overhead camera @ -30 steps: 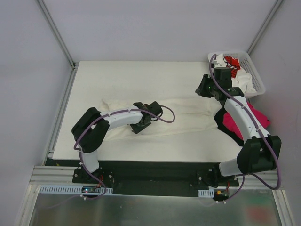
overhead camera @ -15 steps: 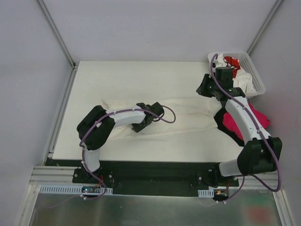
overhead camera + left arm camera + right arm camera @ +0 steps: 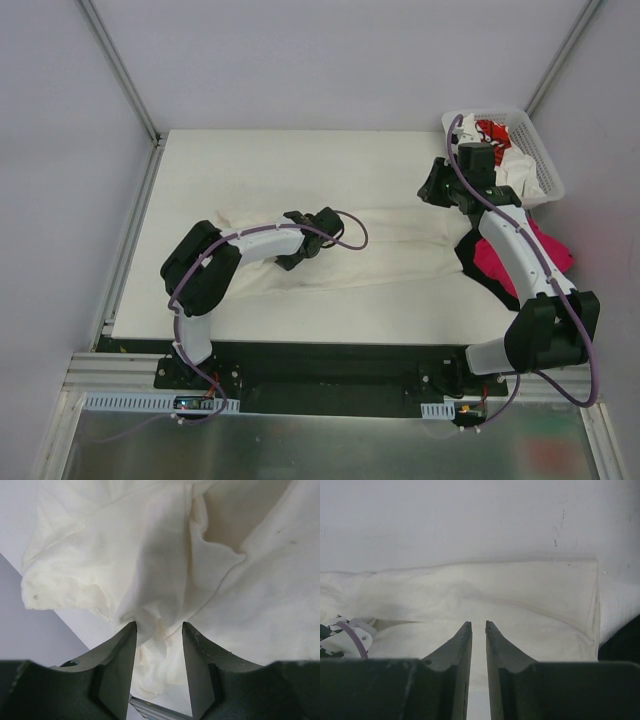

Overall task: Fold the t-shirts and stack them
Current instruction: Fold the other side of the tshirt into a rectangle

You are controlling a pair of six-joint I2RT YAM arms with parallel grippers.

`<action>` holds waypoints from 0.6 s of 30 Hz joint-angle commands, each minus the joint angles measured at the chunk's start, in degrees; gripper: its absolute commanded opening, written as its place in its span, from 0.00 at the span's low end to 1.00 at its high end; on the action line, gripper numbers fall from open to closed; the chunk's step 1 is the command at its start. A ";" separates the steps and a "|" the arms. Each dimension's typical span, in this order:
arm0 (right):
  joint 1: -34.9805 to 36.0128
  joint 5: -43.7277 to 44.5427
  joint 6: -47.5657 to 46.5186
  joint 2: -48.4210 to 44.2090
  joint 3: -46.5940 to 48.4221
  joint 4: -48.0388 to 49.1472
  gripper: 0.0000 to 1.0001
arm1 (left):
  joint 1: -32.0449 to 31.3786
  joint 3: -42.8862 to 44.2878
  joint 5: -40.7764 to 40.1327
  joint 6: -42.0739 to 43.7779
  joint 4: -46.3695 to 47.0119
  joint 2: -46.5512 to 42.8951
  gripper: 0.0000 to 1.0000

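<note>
A cream-white t-shirt (image 3: 400, 245) lies spread lengthwise across the middle of the table. My left gripper (image 3: 290, 260) sits low on its left half. In the left wrist view the jaws (image 3: 159, 630) stand apart with a loose ruffle of the cream cloth (image 3: 165, 555) between them, which does not fill the gap. My right gripper (image 3: 428, 188) hovers over the shirt's far right end. In the right wrist view its jaws (image 3: 479, 625) are nearly together, with only a thin slit and nothing in it. Below them lies the shirt's flat folded part (image 3: 495, 590).
A white lattice basket (image 3: 545, 185) at the back right corner holds a white shirt and a red-printed one (image 3: 492, 130). A magenta-pink shirt (image 3: 500, 262) lies on a black one (image 3: 468, 262) at the table's right edge. The left arm's cable (image 3: 350, 630) shows at the left.
My left gripper has shifted a little toward the far side over the cream shirt, and its elbow swung. The right gripper stayed where it was.
</note>
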 commanded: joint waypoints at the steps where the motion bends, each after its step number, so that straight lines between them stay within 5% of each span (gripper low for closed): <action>1: -0.36 0.26 -0.81 -0.82 -0.65 1.19 0.20 | 0.08 0.26 -1.88 0.51 0.56 -0.60 0.41; 18: -0.36 0.26 -0.90 -1.61 -0.91 1.19 0.20 | 0.34 -0.26 -2.06 0.33 2.75 0.63 0.39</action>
